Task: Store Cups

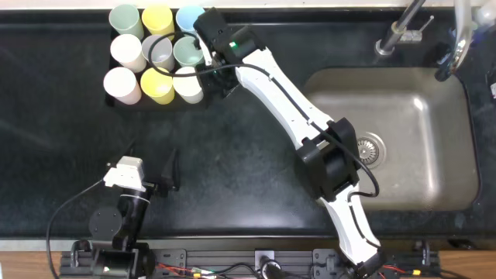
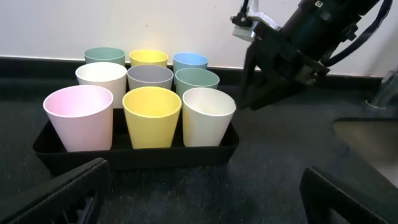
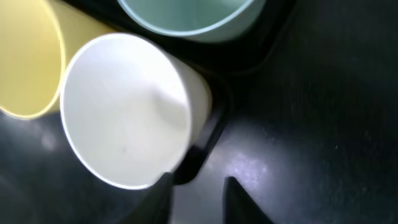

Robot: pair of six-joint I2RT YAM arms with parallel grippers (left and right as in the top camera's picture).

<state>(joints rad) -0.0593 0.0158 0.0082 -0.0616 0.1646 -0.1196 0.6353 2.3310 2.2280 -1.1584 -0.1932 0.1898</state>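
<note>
A black tray (image 2: 134, 157) at the back left of the counter holds several upright cups in three rows. The front row is pink (image 2: 81, 115), yellow (image 2: 151, 115) and white (image 2: 207, 115). In the top view the white cup (image 1: 188, 84) is at the tray's front right corner. My right gripper (image 2: 260, 93) hangs open just to the right of that corner, holding nothing. From its own wrist, the right gripper (image 3: 196, 202) sits over the tray rim (image 3: 205, 140) beside the white cup (image 3: 124, 106). My left gripper (image 1: 151, 161) rests open near the front left, away from the tray.
A steel sink (image 1: 434, 85) with a faucet (image 1: 399, 31) fills the right of the counter. The right arm (image 1: 287, 101) stretches diagonally across the middle. Dark counter (image 1: 70, 147) lies open in front of the tray.
</note>
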